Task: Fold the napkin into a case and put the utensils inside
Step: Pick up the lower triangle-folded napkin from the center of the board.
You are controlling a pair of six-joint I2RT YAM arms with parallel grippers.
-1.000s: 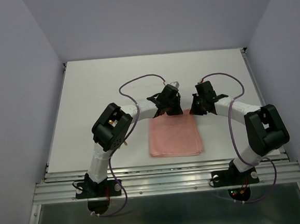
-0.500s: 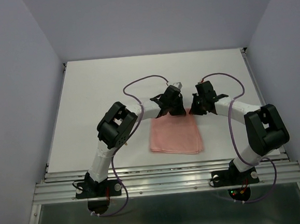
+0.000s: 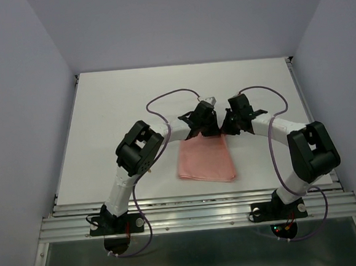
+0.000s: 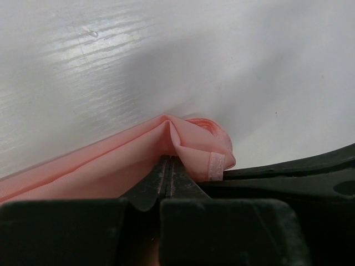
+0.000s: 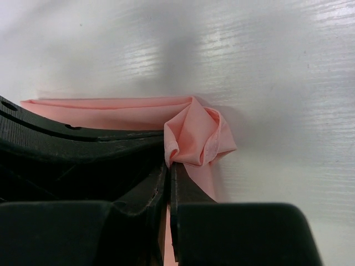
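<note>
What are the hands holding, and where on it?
Both pinch the napkin at its far edge, left hand and right hand each on bunched cloth.

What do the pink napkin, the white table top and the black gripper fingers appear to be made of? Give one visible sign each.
Napkin: probably thin woven cloth, slight sheen; it bunches into soft folds and shows a stitched hem. Table top: hard, white, semi-gloss, perhaps painted or laminated board; fine streaks catch light. Left gripper fingers: matte black, grainy, likely plastic.
</note>
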